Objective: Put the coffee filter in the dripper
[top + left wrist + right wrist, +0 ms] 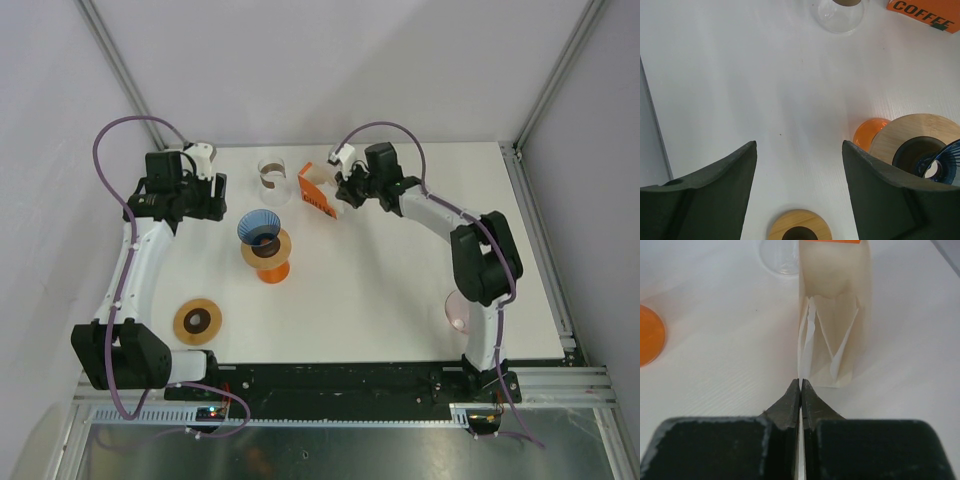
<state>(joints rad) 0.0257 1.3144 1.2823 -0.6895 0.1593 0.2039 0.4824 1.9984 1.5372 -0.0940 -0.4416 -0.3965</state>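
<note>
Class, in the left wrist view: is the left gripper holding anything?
No, the left gripper stands open, nothing clamped between its jaws.

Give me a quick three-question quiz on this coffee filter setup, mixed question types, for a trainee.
1. True or false: the right gripper is shut on the edge of a coffee filter.
2. Fill in: the left gripper has its jaws ____.
3. The dripper is: A, on the orange stand; B, in the left gripper; C, lying on its side.
Key: 1 true; 2 open; 3 A.
</note>
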